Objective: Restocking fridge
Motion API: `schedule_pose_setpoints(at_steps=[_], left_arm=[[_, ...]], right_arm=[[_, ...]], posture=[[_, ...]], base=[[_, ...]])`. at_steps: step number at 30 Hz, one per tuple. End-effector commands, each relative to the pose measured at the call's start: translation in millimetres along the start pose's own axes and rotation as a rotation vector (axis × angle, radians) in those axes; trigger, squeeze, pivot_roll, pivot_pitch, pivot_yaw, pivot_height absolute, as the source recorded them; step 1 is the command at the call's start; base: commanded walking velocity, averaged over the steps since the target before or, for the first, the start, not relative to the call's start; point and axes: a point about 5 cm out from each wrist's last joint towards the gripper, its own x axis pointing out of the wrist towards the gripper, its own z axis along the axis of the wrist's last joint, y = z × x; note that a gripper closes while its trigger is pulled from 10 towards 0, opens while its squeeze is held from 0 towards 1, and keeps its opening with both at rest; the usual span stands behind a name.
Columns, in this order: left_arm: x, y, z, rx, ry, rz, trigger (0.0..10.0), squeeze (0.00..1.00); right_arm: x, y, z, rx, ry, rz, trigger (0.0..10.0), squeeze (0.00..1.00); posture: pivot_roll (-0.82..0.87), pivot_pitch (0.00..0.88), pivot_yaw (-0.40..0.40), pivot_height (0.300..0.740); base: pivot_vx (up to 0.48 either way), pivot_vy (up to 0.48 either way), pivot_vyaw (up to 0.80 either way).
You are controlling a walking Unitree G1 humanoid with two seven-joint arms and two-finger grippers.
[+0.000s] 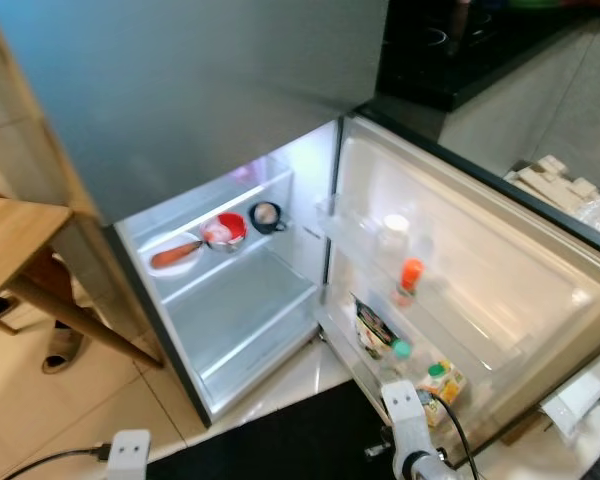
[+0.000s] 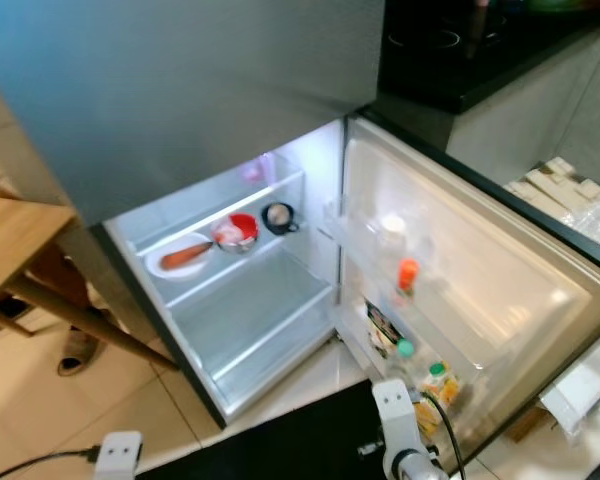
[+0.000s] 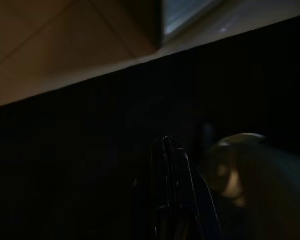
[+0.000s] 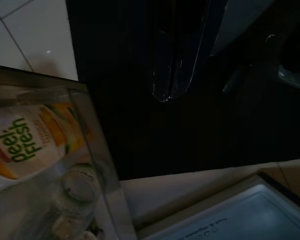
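The fridge (image 1: 230, 300) stands open, door (image 1: 480, 290) swung wide to the robot's right. On the upper shelf sit a white plate with a sausage (image 1: 175, 254), a red bowl (image 1: 226, 230) and a dark mug (image 1: 266, 216). Door racks hold an orange-capped bottle (image 1: 409, 280), a green-capped bottle (image 1: 399, 352) and a juice carton (image 4: 25, 140) (Peel Fresh label). Left hand (image 3: 170, 150) hangs clenched, empty, over the dark mat (image 1: 300, 440); right hand (image 4: 170, 95) likewise, beside the carton.
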Motion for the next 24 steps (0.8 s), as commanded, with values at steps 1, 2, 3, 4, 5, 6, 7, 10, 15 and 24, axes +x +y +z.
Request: schedule_pose_setpoints(at_steps=[1,2,3,4,5,6,7,10,15,24], left_arm=[[3.8,-13.6,5,0.020,-0.007,-0.020,10.0,0.00],[4.3,-15.9,5,0.019,-0.007,-0.023,10.0,0.00],[4.6,-18.0,5,0.014,-0.008,-0.026,10.0,0.00],[5.8,-24.5,6,0.013,-0.010,-0.034,10.0,0.00],[5.8,-24.5,6,0.013,-0.010,-0.034,10.0,0.00],[6.5,-28.7,7,0.012,-0.011,-0.039,10.0,0.00],[7.2,-32.8,8,0.014,-0.010,-0.043,10.0,0.00],[9.4,-41.6,12,0.012,-0.016,-0.050,10.0,0.00],[12.9,-48.6,22,0.014,-0.034,-0.053,10.0,0.00],[11.6,-29.3,24,0.022,-0.048,-0.035,10.0,0.00]], right_arm=[[-2.2,-0.2,-7,0.024,0.020,-0.006,10.0,0.00],[-2.2,-0.4,-7,0.026,0.021,-0.007,10.0,0.00],[-2.3,-0.6,-7,0.026,0.022,-0.007,10.0,0.00],[-2.3,-0.7,-8,0.032,0.028,-0.007,10.0,0.00],[-2.3,-0.7,-8,0.032,0.028,-0.007,10.0,0.00],[-2.3,-0.6,-8,0.035,0.031,-0.005,10.0,0.00],[-2.3,-0.4,-9,0.034,0.034,-0.001,10.0,0.00],[-2.2,0.9,-9,0.028,0.039,0.010,10.0,0.00],[-1.3,2.4,-7,0.019,0.035,0.013,10.0,0.00],[-1.1,2.5,-6,0.013,0.033,0.014,10.0,0.00]], posture=[[-0.09,0.088,-0.013,0.740],[-0.09,0.088,-0.013,0.740],[-0.09,0.088,-0.013,0.740],[-0.09,0.089,-0.015,0.740],[-0.09,0.089,-0.015,0.740],[-0.08,0.089,-0.017,0.740],[-0.08,0.090,-0.018,0.740],[-0.08,0.088,-0.022,0.740],[-0.08,0.091,-0.025,0.740],[-0.07,0.093,-0.024,0.740]], base=[[0.000,0.000,0.00],[0.000,0.000,0.00],[0.000,0.000,0.00],[0.000,0.000,0.00],[0.000,0.000,0.00],[0.000,0.000,0.00],[0.000,0.000,0.00],[0.000,0.000,0.00],[-0.100,0.000,0.00],[-0.255,0.000,0.00]])
